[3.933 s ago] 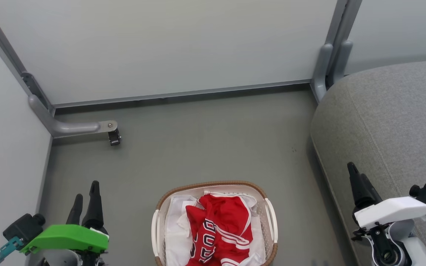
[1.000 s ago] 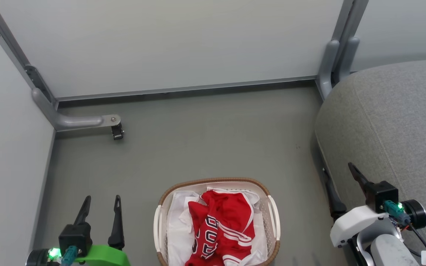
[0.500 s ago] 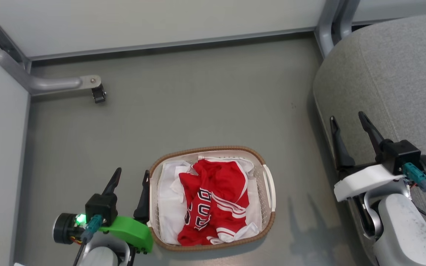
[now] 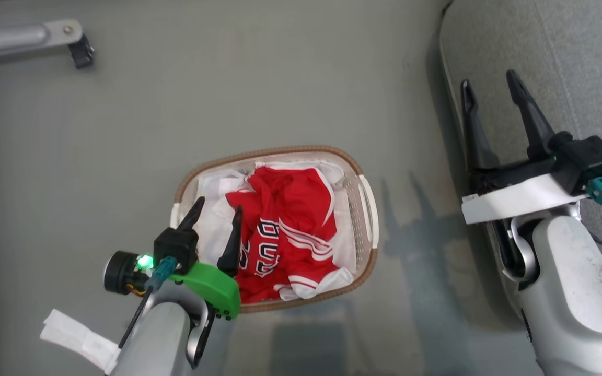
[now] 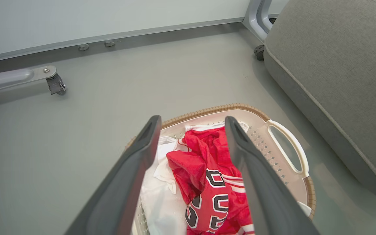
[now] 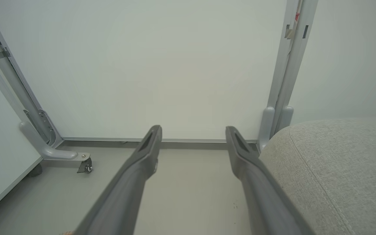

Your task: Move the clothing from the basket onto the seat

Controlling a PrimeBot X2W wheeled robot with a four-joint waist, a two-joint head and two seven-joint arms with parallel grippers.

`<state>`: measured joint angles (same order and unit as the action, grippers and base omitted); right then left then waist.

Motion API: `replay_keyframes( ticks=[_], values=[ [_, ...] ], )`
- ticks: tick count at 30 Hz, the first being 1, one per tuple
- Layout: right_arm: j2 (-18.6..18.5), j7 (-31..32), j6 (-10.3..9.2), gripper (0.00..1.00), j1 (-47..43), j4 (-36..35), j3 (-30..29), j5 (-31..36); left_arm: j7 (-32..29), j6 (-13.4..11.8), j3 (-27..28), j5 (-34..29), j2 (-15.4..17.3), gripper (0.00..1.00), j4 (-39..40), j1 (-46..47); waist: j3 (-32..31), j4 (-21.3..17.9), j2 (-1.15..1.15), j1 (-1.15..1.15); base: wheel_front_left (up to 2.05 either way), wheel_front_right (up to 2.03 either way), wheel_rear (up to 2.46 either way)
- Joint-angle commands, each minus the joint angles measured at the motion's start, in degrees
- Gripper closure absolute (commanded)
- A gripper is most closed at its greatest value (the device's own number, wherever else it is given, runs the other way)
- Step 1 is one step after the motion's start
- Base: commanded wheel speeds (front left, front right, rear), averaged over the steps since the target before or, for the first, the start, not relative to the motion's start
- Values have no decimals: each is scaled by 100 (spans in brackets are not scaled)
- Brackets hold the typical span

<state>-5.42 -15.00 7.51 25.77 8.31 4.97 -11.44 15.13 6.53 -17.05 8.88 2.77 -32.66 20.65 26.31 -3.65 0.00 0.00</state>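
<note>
- Basket point(image 4: 301, 150): on grey floor point(image 4: 228, 94), left of seat point(image 4: 567, 68) and apart from it. Brown woven rim; white handle point(image 4: 371, 214) on the side facing the seat.
- Clothing point(image 4: 285, 219): inside basket, a crumpled red heap on white liner point(image 4: 217, 185). White stripe trim and dark block lettering face up.
- Left gripper point(image 4: 218, 206): fingers spread, empty. Hovers over basket's left part, one finger above the liner near the rim, the other above the left edge of the clothing. Contact with the cloth: cannot tell.
- Left wrist view: red heap framed between the two fingers, lettering low in the gap; seat at right.
- Right gripper point(image 4: 489, 79): fingers spread, empty. Held over the seat's edge nearest the basket, well apart from the basket.
- Right wrist view: fingers aimed at pale wall panel point(image 6: 175, 65), with the seat's rounded corner at lower right.
- Metal leg with caster point(image 4: 79, 52): upper left in head view, well apart from the basket.
</note>
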Motion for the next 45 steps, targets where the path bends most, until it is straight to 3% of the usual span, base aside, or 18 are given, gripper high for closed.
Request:
replay_keyframes(
  ticks=[1,17,25,34,45],
  values=[
    [9,-26,-4,0,113,-90,19,-30,5,-31,-72,32,30,0,-45,207,638,-275,0,0,0,0,0],
    [10,-26,-4,0,412,-439,116,-170,4,-191,-561,49,34,0,-1081,1256,1835,-556,0,0,0,0,0],
    [2,-26,-4,0,307,-464,137,-254,4,-208,-680,-23,37,0,-1531,1572,2091,-674,0,0,0,0,0],
    [41,-26,-4,0,209,-489,138,-236,3,-615,-564,-83,33,0,-2257,1879,2213,-759,0,0,0,0,0],
    [87,-26,-4,0,235,-559,252,-275,1,-747,-442,4,33,0,-2881,2197,2354,-848,0,0,0,0,0]
  ],
)
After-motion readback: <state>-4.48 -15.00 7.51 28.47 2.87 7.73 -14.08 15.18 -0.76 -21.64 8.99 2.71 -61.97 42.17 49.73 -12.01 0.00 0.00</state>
